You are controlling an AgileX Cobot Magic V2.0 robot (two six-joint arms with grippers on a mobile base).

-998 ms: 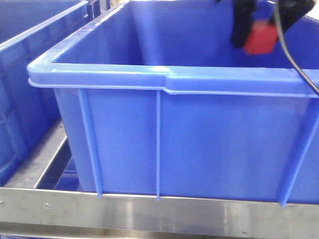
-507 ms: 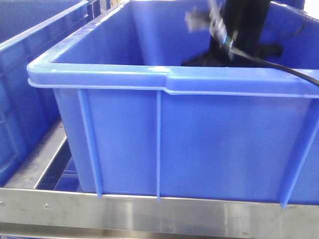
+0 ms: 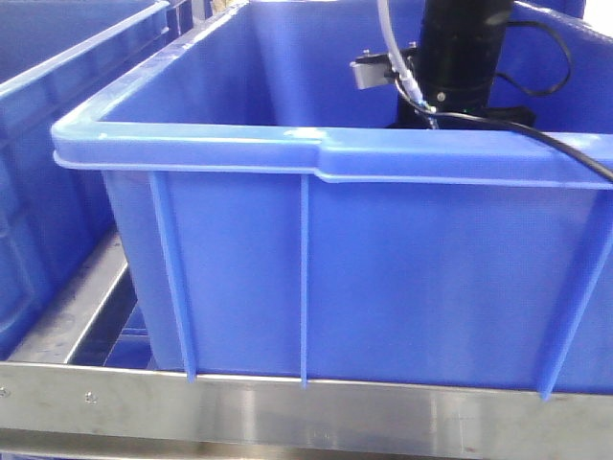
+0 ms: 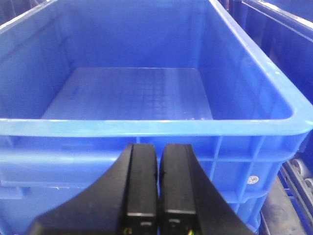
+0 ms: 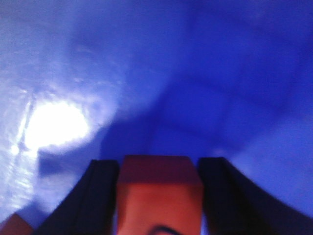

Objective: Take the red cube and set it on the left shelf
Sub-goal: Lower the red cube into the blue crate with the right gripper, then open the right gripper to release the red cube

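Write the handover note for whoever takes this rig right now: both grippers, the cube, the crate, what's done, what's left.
Right gripper: open around the red cube, which sits between its two dark fingers. The front view shows the right arm reaching down into the blue crate; the cube itself is hidden behind the crate wall there.
Left gripper: shut, holding nothing, parked outside a blue crate's near rim.
Done: cube picked and carried into the crate on the steel-rail shelf.
Left: withdraw from the cube. Whether it already touches the crate floor cannot be told.

Glossy ribbed blue plastic crate [image 3: 383, 278] on a brushed steel rail [image 3: 287, 407].
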